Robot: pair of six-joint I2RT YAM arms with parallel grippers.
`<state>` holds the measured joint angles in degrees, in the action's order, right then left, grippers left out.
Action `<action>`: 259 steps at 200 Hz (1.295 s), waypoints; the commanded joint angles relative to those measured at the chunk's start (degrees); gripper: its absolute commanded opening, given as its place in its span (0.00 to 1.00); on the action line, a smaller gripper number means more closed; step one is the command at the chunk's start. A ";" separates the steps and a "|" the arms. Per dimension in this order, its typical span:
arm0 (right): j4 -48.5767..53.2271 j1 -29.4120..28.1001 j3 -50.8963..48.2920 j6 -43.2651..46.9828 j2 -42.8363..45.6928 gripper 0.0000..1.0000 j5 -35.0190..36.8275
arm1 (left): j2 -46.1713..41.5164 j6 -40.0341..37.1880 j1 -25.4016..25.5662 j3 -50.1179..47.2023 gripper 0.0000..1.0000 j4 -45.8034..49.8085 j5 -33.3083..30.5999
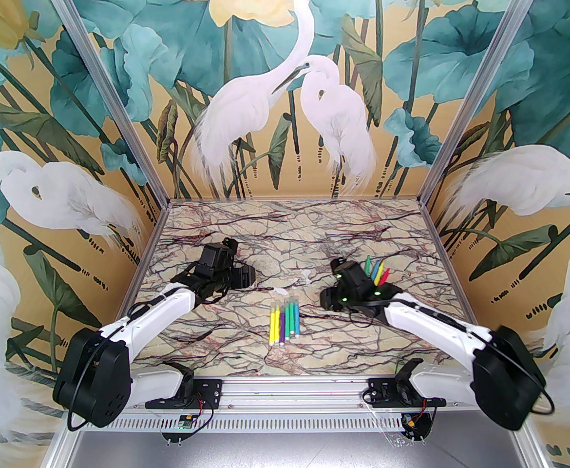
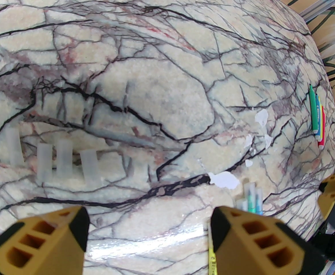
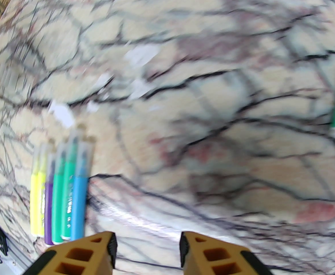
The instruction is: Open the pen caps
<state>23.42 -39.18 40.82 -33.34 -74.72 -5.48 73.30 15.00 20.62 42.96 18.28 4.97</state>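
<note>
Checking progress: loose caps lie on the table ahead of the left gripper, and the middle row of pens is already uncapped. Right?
Not quite: the right wrist view shows the middle row of pens still capped. The loose caps do lie on the table ahead of the left gripper.

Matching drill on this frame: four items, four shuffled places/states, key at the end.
1. short capped felt-tip markers
2. green, blue, yellow and red uncapped markers
3. pale see-through plastic caps
4. left end effector

A. open, empty
B. loose, side by side on the marble-patterned table
C. table centre, in a row
D. table's right side, tips bare

Pairs: 1-C, 2-D, 3-B, 4-A
</note>
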 commanded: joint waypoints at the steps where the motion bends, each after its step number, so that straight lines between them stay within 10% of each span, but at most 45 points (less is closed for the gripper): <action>1: -1.86 -2.81 2.96 -2.16 -3.03 0.44 0.15 | -1.18 0.14 0.12 -0.42 0.76 -2.03 -1.17; 259: 1.91 -14.87 11.57 -6.70 -21.26 0.40 3.59 | -3.08 -1.03 0.11 -2.41 0.78 -2.91 -0.99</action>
<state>23.20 -53.41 50.26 -39.07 -94.65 -4.19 71.46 14.92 20.62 40.97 15.99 4.64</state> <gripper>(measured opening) 0.410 0.784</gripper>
